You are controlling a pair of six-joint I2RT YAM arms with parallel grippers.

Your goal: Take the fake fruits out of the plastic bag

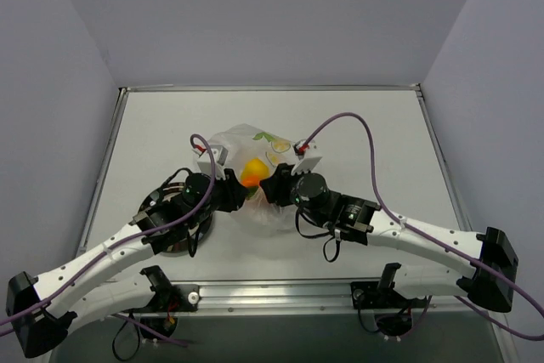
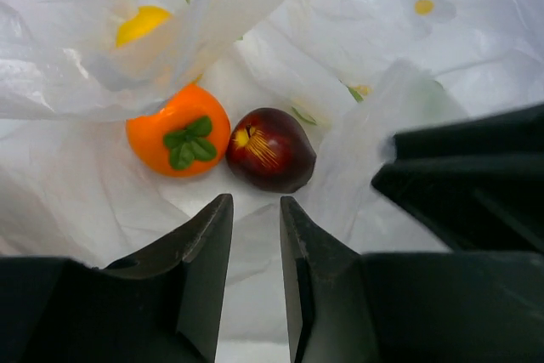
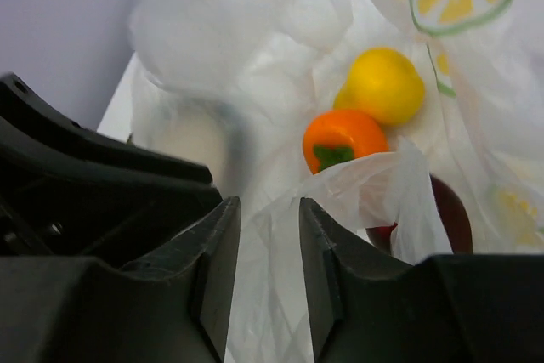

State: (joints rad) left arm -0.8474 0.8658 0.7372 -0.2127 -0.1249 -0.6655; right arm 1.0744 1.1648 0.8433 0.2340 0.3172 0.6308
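Both arms met at the mouth of the plastic bag (image 1: 255, 138), the left gripper (image 2: 255, 203) and right gripper (image 3: 269, 203) each narrowed with film in the gap, though a firm grip could not be confirmed. The lemon (image 3: 382, 84), orange fruit (image 2: 174, 125) and dark red fruit (image 2: 272, 149) lay inside. Spreading the opening wider before reaching in looked wisest.

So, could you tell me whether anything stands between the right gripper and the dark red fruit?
Yes: a raised fold of the plastic bag stands just past the right gripper, covering much of the dark red fruit.
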